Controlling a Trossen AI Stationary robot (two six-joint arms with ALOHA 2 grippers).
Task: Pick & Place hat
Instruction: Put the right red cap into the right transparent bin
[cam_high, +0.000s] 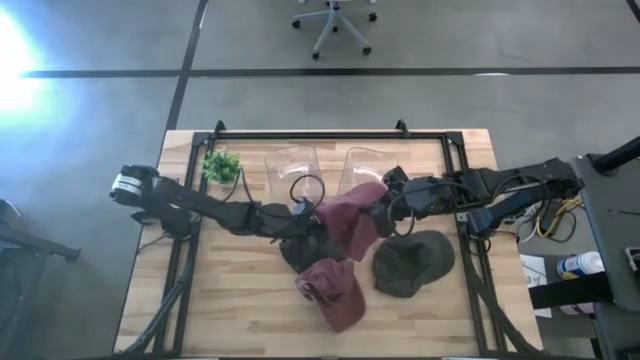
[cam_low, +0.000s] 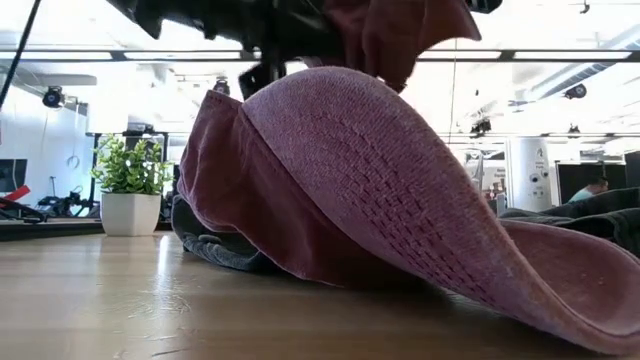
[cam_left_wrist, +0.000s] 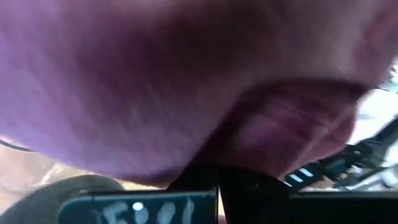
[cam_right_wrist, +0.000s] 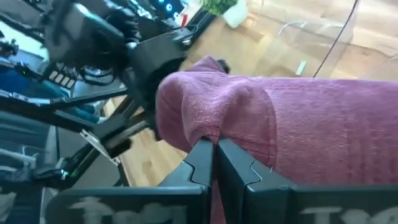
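A maroon hat (cam_high: 350, 218) hangs above the table's middle between my two grippers. My left gripper (cam_high: 312, 214) is shut on its left end and my right gripper (cam_high: 384, 208) is shut on its right end. A second maroon hat (cam_high: 330, 290) lies on the table nearer the front and fills the low view (cam_low: 380, 190). A dark green hat (cam_high: 412, 262) lies to its right. A dark grey hat (cam_high: 295, 250) lies under the held hat. My left gripper pinches the maroon hat's left end (cam_left_wrist: 249, 143) between its two fingers, coming about level from the table's left. The cloth fills the wrist view, so layers cannot be told. The hat is lifted clear of the table. My right gripper pinches a fold of the maroon hat's right end (cam_right_wrist: 214, 134) between its two fingers (cam_right_wrist: 233, 158), coming at a downward slant from the table's right. The cloth bulges over the fingertips. The hat is clear of the table and stretches away toward the left gripper (cam_right_wrist: 146, 62).
A small potted plant (cam_high: 222, 165) stands at the back left. Two clear containers (cam_high: 292, 170) (cam_high: 365, 165) stand at the back middle. A black frame (cam_high: 330, 135) runs along the table's far edge. Bare wood (cam_high: 220, 300) lies at the front left.
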